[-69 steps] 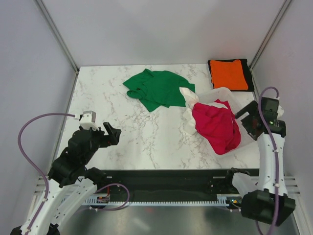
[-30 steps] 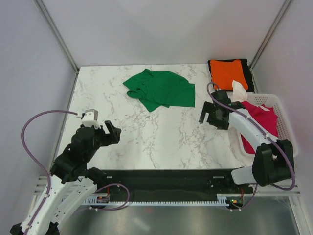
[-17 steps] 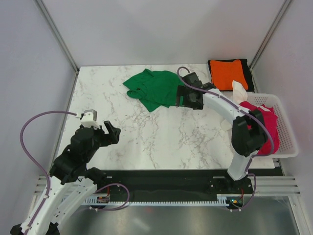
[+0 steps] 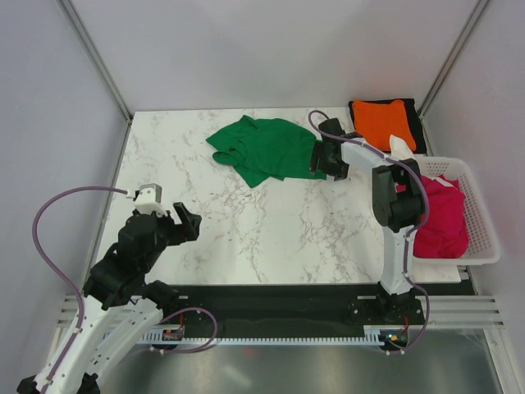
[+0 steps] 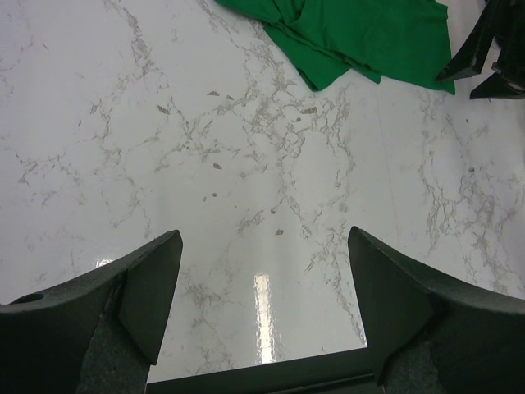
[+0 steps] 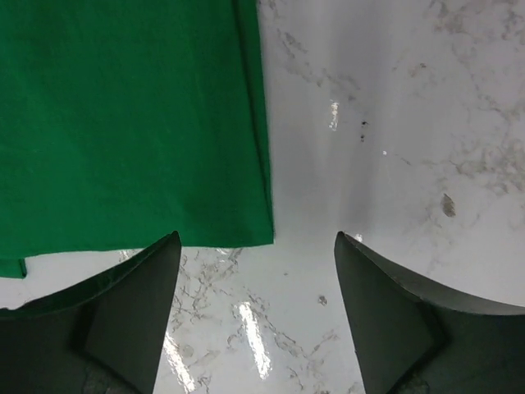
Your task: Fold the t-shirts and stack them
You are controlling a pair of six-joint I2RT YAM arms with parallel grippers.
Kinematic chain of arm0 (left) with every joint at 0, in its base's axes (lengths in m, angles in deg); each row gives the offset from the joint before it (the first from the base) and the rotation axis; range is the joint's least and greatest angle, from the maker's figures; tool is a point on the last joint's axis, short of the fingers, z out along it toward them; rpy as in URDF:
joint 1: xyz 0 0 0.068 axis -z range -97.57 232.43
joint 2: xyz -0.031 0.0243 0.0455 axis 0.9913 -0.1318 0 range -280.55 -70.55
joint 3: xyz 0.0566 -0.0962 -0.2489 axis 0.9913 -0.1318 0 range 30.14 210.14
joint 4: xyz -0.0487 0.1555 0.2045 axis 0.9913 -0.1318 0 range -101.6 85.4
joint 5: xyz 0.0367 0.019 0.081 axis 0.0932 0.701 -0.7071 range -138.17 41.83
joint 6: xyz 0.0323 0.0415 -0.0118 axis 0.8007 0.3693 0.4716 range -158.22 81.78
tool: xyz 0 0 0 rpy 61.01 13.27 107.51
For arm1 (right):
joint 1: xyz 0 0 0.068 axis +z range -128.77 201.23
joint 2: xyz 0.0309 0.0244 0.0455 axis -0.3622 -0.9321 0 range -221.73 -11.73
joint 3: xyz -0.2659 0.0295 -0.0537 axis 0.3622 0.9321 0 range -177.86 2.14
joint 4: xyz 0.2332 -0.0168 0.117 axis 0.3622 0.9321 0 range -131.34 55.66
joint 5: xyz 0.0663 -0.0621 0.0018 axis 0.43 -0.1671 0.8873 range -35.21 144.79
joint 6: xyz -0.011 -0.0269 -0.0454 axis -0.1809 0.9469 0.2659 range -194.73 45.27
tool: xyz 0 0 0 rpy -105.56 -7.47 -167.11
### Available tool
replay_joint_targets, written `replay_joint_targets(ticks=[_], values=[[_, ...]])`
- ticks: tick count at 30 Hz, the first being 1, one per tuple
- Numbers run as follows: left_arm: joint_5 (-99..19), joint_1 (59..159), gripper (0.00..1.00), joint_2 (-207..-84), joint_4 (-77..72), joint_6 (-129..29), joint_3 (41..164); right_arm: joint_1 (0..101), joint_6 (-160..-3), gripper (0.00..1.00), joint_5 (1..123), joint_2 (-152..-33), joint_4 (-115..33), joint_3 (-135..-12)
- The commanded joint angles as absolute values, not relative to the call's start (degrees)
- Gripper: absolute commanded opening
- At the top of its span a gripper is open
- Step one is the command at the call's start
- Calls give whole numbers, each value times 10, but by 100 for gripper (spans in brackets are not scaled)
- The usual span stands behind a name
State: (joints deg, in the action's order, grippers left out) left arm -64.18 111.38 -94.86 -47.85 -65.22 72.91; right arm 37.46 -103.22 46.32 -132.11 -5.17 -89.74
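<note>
A bright green t-shirt [image 4: 264, 148] lies crumpled at the table's far middle. My right gripper [image 4: 322, 164] hovers at its near right corner, open, and the green cloth [image 6: 123, 123] ends just ahead of my right gripper [image 6: 257, 242] with nothing between the fingers. My left gripper [image 4: 187, 223] hangs open over bare marble near the front left. From the left wrist, the left gripper [image 5: 264, 238] is empty and the green shirt [image 5: 361, 33] lies far ahead. A folded orange t-shirt [image 4: 384, 123] rests on a black one [image 4: 422, 131] at the far right corner. A crimson t-shirt [image 4: 439, 217] and a white one [image 4: 402, 148] sit in the basket.
A white slotted basket [image 4: 484, 222] stands at the right edge of the table. Grey walls with metal posts enclose the table on three sides. The right arm's dark fingers [image 5: 492, 61] show at the top right of the left wrist view.
My right arm has swung from beside the basket up and left to the green shirt's right corner. The left arm has stayed still.
</note>
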Motion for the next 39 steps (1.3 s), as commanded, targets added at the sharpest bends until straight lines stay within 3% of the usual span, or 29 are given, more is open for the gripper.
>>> replay_joint_targets(ticks=[1,4,8,11,12,15,19,24,30,39], values=[[-654,1110,89,-946,-469,-647,733,382,-1021,81,490,-1349,-81,-923],[-654,1110,89,-947,-468,-647,732,382,-1022,76,502,-1369,-88,-929],[-654,1110,89,-952,-468,-647,733,382,-1029,55,536,-1381,-102,-927],[-656,1110,89,-952,-469,-647,733,384,-1035,32,565,-1386,-111,-933],[-655,1110,89,-953,-469,-647,733,383,-1039,17,592,-1386,-111,-937],[-655,1109,89,-961,-469,-647,732,383,-1068,0,653,-1373,-114,-969],[-618,1109,90,-1003,-460,-639,740,371,-1139,0,774,-1319,-115,-1059],[-564,1110,91,-1084,-432,-650,746,296,-1240,0,810,-1254,-158,-1139],[-498,1110,92,-1218,-290,-671,729,262,-1247,0,830,-1217,-166,-1085],[-506,1109,92,-1553,-249,-667,886,257,-1250,0,850,-1171,-183,-992]])
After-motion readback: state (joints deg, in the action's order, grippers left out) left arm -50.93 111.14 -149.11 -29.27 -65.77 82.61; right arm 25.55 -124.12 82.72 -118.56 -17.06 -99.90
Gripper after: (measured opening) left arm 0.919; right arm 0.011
